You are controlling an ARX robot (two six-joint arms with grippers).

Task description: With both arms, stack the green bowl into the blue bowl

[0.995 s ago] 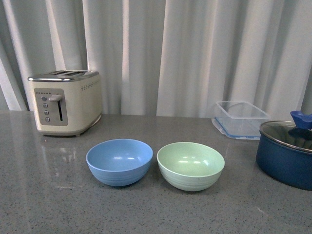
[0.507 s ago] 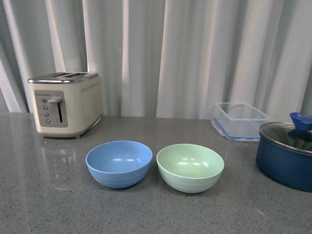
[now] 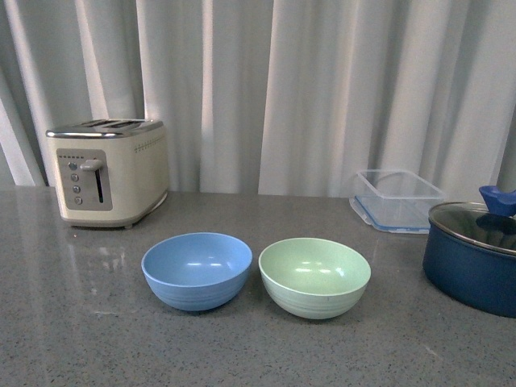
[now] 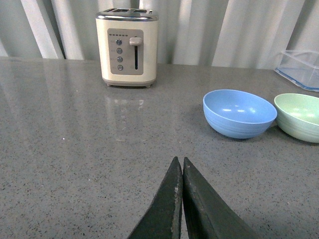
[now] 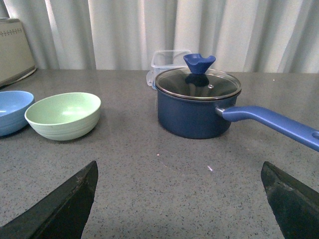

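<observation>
Apart: green bowl (image 5: 62, 115), right end effector (image 5: 179, 167).

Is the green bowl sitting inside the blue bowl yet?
No, the green bowl stands on the counter beside the blue bowl, and the blue one has nothing in it.

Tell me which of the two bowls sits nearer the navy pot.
The green bowl: pale mint, on the side facing the pot. The blue bowl sits beyond it, toward the toaster.
</observation>
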